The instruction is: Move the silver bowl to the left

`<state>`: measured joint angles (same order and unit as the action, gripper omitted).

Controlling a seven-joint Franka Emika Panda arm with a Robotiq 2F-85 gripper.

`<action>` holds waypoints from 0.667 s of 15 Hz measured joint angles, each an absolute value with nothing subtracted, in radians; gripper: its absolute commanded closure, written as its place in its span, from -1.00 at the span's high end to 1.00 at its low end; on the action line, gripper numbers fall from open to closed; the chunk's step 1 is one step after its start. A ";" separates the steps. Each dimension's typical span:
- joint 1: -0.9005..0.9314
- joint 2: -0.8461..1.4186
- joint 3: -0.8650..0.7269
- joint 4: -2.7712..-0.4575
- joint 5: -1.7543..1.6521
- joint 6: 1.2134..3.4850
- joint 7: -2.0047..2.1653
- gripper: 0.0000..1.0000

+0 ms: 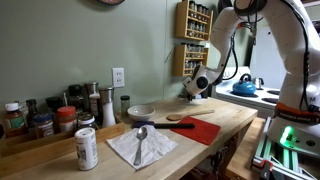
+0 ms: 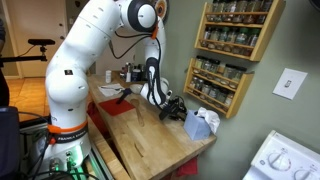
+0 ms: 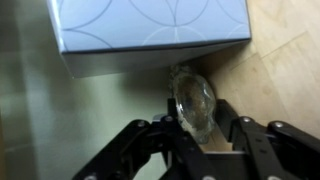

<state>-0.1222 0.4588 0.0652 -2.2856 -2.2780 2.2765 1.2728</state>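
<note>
The white bowl (image 1: 141,112) sits on the wooden counter (image 1: 230,118) near the wall, in front of the shakers. My gripper (image 1: 196,88) is well to its right, at the far end of the counter, apart from the bowl. In the wrist view the gripper (image 3: 196,125) is closing its fingers on a small clear glassy object (image 3: 192,100), right beside a pale blue-grey box (image 3: 150,30). The gripper also shows in an exterior view (image 2: 172,108) next to the box (image 2: 200,125). The bowl is not in the wrist view.
A white napkin with a shiny metal spoon (image 1: 141,140), a soda can (image 1: 87,148), a wooden spoon (image 1: 180,117) and a red cloth (image 1: 203,129) lie on the counter. Spice bottles (image 1: 40,120) line the wall. A spice rack (image 1: 194,20) hangs above; a blue kettle (image 1: 244,88) stands beyond.
</note>
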 measured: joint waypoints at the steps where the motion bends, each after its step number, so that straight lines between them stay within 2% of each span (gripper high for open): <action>1: -0.123 0.461 0.065 -2.284 -2.283 2.278 1.273 -0.85; 2: -0.123 0.463 0.065 -2.284 -2.292 2.281 1.273 -1.00; 10: -0.139 0.447 0.070 -2.288 -2.423 2.403 1.275 -0.96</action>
